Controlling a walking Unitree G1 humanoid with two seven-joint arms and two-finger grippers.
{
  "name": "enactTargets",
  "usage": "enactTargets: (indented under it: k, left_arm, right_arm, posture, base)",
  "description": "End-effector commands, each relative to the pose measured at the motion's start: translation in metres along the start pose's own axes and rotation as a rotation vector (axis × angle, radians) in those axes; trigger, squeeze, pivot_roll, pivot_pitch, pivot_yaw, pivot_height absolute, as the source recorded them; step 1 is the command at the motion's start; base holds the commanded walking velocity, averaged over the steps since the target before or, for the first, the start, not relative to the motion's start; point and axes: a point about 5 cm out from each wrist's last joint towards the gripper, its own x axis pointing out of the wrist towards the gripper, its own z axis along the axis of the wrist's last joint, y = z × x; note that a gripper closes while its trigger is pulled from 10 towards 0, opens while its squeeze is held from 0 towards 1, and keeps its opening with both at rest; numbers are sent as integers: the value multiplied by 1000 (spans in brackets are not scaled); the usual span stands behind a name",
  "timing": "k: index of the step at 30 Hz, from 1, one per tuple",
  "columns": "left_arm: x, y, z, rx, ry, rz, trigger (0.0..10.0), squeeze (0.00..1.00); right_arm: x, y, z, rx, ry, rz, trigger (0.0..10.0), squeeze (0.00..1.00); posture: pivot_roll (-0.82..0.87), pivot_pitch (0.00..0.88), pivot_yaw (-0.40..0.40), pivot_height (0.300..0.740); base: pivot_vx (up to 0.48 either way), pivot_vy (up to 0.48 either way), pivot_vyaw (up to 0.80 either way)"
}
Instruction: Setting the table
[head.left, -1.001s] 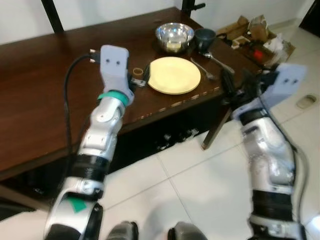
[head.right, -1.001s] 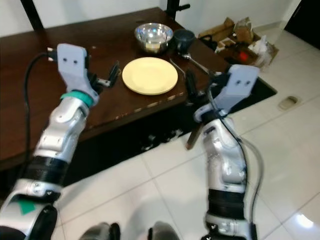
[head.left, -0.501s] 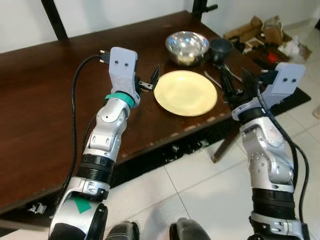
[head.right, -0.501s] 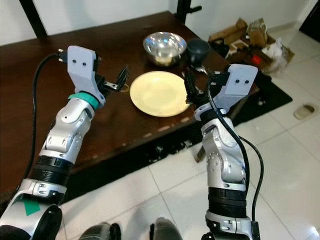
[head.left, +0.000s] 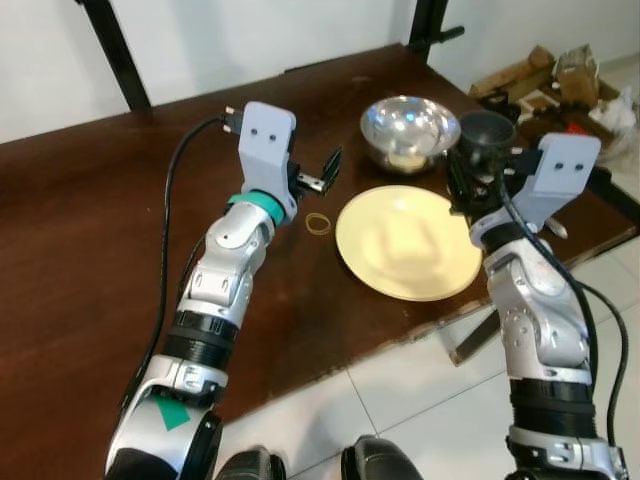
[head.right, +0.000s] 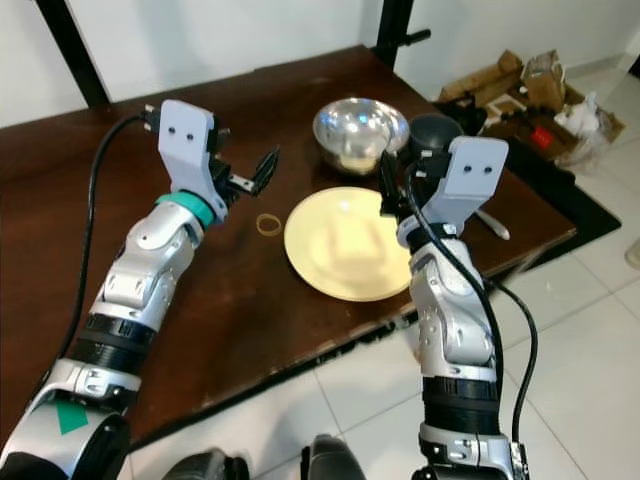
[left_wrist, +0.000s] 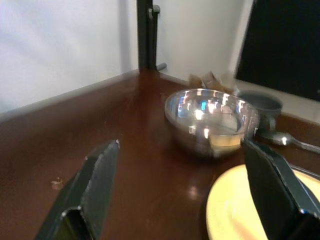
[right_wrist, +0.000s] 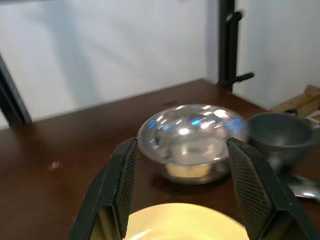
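Plate (head.left: 410, 243) on table (head.left: 90, 230); left gripper (head.left: 327, 172) just left, right gripper (head.right: 392, 190) over its right edge, both spread, empty.

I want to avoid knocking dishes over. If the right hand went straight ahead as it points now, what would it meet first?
Most likely the steel bowl: it sits framed between the right hand's open fingers, beyond the yellow plate below.
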Motion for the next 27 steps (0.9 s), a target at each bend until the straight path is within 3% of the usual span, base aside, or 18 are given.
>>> enactTargets:
  k: [1,9,13,19,24,27]
  left_arm:
    - [-4,-11,-9,-45,38,-97,10000,0]
    - [-9,-24,-23,-53,69,-220,10000,0]
    - [-3,-43,-39,-87,109,-331,10000,0]
    - [-3,-49,-40,-92,115,-367,10000,0]
    - [-5,-65,-48,-159,158,-462,10000,0]
    - [-2,-71,-53,-168,182,-489,10000,0]
  right_arm:
    - [-3,-8,-13,-20,60,-52,10000,0]
    - [-6,-21,-22,-60,118,-140,10000,0]
    - [-10,-34,-29,-130,172,-222,10000,0]
    - [-13,-37,-33,-164,197,-248,10000,0]
    - [-21,-53,-37,-205,230,-346,10000,0]
    - [-21,-55,-34,-197,210,-352,10000,0]
  posture:
    - [-143,0,77,740]
    - [-145,0,74,740]
    - [-159,0,78,740]
    - [-165,0,81,740]
    - [-177,11,92,740]
    - [-189,30,107,740]
  base:
    - [0,0,0]
    - [0,0,0]
    - [0,0,0]
    - [0,0,0]
    - [0,0,0]
    - [0,0,0]
